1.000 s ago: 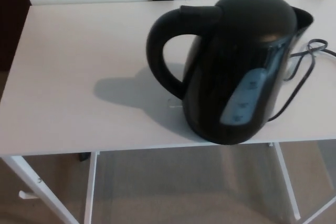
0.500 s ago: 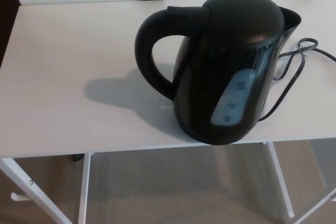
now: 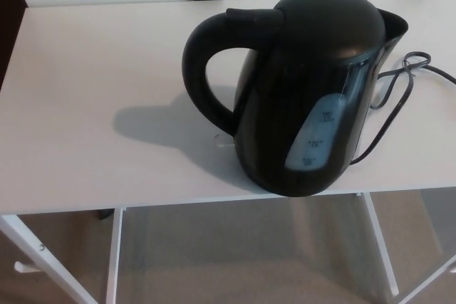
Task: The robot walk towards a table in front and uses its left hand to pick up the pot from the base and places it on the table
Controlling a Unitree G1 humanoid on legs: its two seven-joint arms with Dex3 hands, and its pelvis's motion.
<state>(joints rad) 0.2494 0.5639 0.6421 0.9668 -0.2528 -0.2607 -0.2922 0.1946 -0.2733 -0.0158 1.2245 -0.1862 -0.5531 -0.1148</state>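
Standing upright on the table (image 3: 85, 105), the pot (image 3: 306, 97) turns its handle (image 3: 196, 69) left; hands unseen.

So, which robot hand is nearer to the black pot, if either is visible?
Neither can be named: no robot hand is in view. The pot has its handle pointing to the robot's left.

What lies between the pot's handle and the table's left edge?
Nothing: in the head view that stretch of table is bare, crossed only by the shadow of the pot.
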